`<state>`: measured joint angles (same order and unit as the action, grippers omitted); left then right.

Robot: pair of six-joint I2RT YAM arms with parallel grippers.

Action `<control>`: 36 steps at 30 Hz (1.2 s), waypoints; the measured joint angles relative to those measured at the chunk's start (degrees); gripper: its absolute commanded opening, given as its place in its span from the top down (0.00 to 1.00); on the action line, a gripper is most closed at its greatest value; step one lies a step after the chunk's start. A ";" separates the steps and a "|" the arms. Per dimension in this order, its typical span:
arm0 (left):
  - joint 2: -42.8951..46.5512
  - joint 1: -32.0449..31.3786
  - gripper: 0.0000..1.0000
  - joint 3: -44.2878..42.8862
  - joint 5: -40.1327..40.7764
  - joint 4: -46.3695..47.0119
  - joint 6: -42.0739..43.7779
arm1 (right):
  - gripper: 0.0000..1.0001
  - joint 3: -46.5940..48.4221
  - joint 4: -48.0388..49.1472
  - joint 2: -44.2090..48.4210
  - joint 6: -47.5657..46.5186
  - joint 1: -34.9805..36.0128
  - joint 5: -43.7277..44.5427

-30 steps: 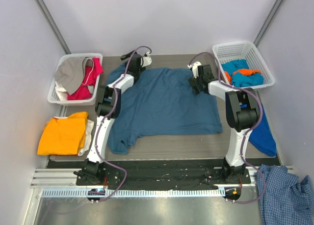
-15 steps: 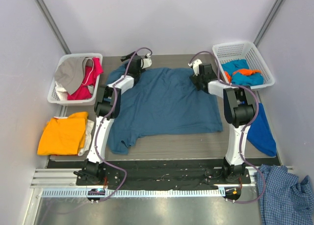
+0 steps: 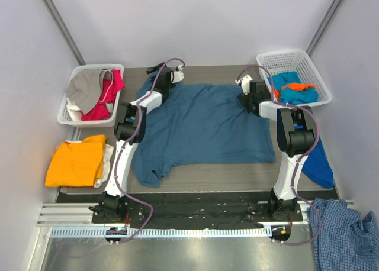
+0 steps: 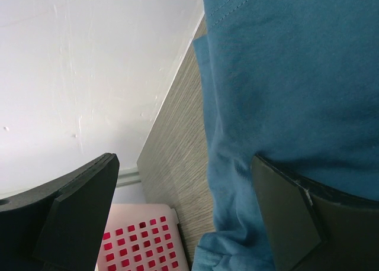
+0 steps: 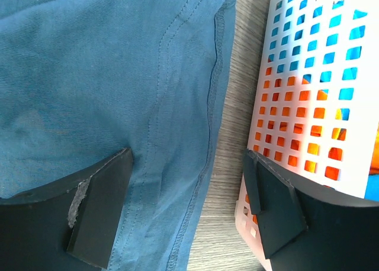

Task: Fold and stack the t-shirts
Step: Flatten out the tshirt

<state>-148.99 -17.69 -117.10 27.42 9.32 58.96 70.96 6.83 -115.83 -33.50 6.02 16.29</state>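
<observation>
**Two open claws at the far corners of the teal tee**

Both arms reach far forward and low over the worktop (image 3: 225, 173), with elbows raised and wrists pitched down at the far edge of the teal tee (image 3: 201, 126). The tee lies spread flat mid-worktop. Its near-left sleeve is bunched.

The left claw (image 4: 183, 218) gapes wide and holds nothing. One finger hangs over the cloth's far-left corner and the other over bare wood by the wall (image 4: 89, 64). Whether a finger touches the cloth cannot be told.

The right claw (image 5: 186, 215) is also wide and empty. It straddles the tee's stitched side hem, with its outer finger just beside the right basket (image 5: 308, 105).

This placement looks deliberate. With a claw at each far corner, a pinch on both would let the arms draw the far edge toward the near one for a first fold. Nothing is gripped yet, so folding has barely begun.

An orange tee (image 3: 76, 161) lies folded at the left, probably the start of the stack.
</observation>
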 measured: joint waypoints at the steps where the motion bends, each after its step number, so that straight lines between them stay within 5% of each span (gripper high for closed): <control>1: -0.02 0.00 0.00 0.02 0.02 0.00 0.04 | 0.15 0.00 0.00 0.00 -0.13 -0.02 -0.07; 11: -0.85 0.15 0.00 -0.57 0.37 0.76 1.55 | 0.15 -1.86 2.21 0.66 -2.29 -0.24 -0.50; 19: -7.98 2.54 0.01 -12.33 1.57 -0.39 2.95 | 0.16 -6.64 3.43 3.87 -4.20 -0.50 -0.52; 36: -8.81 8.13 0.00 -11.52 3.63 2.32 9.05 | 0.16 -7.74 3.15 4.66 -6.95 -0.59 1.20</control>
<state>-157.80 -9.56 -128.62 31.05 11.64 68.01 63.22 9.98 -111.18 -40.45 5.43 17.50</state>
